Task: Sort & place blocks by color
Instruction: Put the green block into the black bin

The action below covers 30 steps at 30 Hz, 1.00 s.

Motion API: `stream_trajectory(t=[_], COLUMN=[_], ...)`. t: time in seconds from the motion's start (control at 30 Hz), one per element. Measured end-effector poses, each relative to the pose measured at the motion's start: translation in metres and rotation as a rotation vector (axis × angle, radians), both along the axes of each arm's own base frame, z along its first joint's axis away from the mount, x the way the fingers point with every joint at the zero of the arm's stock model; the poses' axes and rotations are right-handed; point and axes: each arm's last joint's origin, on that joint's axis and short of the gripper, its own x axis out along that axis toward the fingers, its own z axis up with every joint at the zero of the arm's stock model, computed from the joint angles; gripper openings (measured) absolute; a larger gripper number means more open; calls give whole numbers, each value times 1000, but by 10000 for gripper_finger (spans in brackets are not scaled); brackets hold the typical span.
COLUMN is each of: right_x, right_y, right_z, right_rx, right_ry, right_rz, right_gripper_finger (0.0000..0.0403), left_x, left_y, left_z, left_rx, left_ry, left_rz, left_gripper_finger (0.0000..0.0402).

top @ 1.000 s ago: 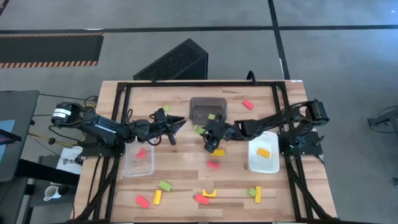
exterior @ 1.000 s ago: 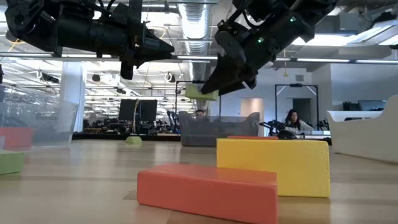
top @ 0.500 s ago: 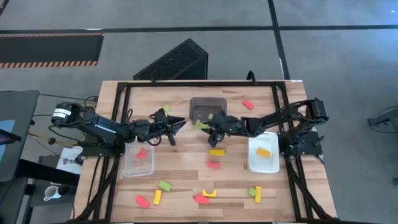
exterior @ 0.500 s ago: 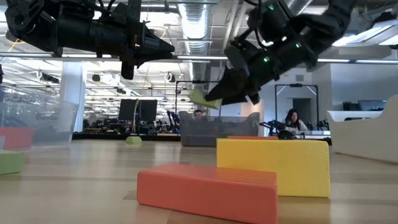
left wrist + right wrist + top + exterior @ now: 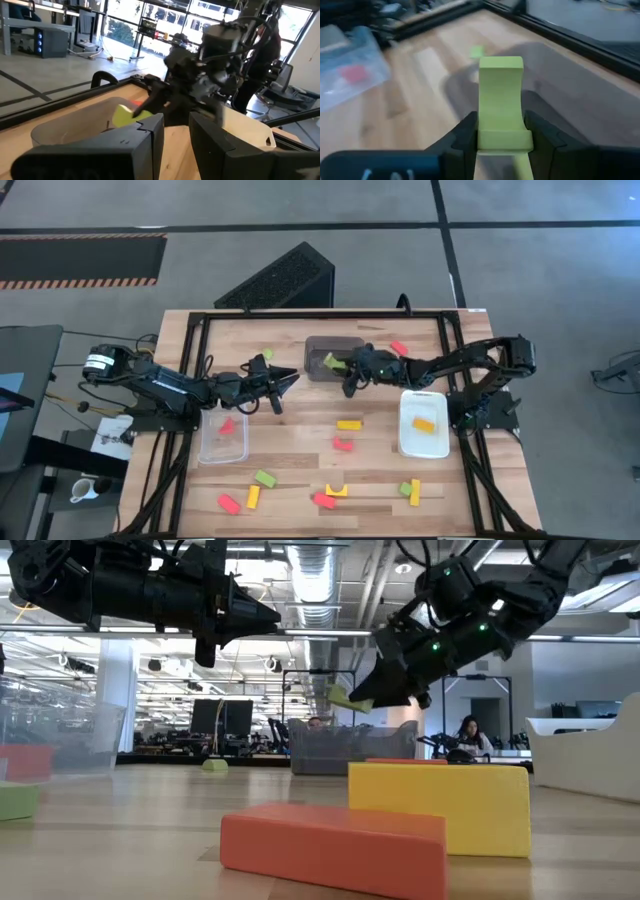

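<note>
My right gripper (image 5: 347,370) is shut on a light green block (image 5: 334,361) and holds it over the dark grey bin (image 5: 322,345) at the far middle of the table. The block also shows in the right wrist view (image 5: 500,95) and the low view (image 5: 347,700). My left gripper (image 5: 288,378) hangs empty above the table, left of the bin, its fingers (image 5: 150,137) a narrow gap apart. Loose red, yellow and green blocks lie flat on the table, among them a yellow one (image 5: 348,424) and a red one (image 5: 344,444). My right gripper pinches the green block between its two fingers, on the two sides of the block's end nearest the wrist (image 5: 502,139). The fingers come from the table's right, slanting down. The block sticks out past the fingertips, lifted clear above the dark grey bin.
A clear bin (image 5: 207,448) at the left holds a red block (image 5: 227,426). A white bin (image 5: 408,442) at the right holds a yellow block (image 5: 424,424). Several blocks lie along the near edge, and a red one (image 5: 399,348) and a green one (image 5: 266,357) lie at the far side.
My right gripper has carried the green block toward the table's far edge, from just short of the dark grey bin to above it. The block has stayed clear of the table, and the gripper has stayed shut on it.
</note>
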Motion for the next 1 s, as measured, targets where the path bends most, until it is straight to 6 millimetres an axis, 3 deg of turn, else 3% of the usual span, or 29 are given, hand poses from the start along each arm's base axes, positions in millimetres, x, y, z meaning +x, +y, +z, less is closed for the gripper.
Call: stream_trajectory(t=[0.33, 0.6, 1.0], right_x=[-4, 0, 5], right_y=[-28, -30, -30], right_z=[-7, -4, 2], right_rx=[20, 37, 34], right_ry=[70, 131, 151], right_rz=[-88, -90, -100], right_gripper_finger=[171, 159, 216], left_x=[0, 0, 0], left_y=[0, 1, 1], left_z=[0, 0, 0], left_rx=[2, 2, 3], left_ry=[0, 0, 1], left_rz=[12, 27, 28], left_gripper_finger=[78, 78, 78])
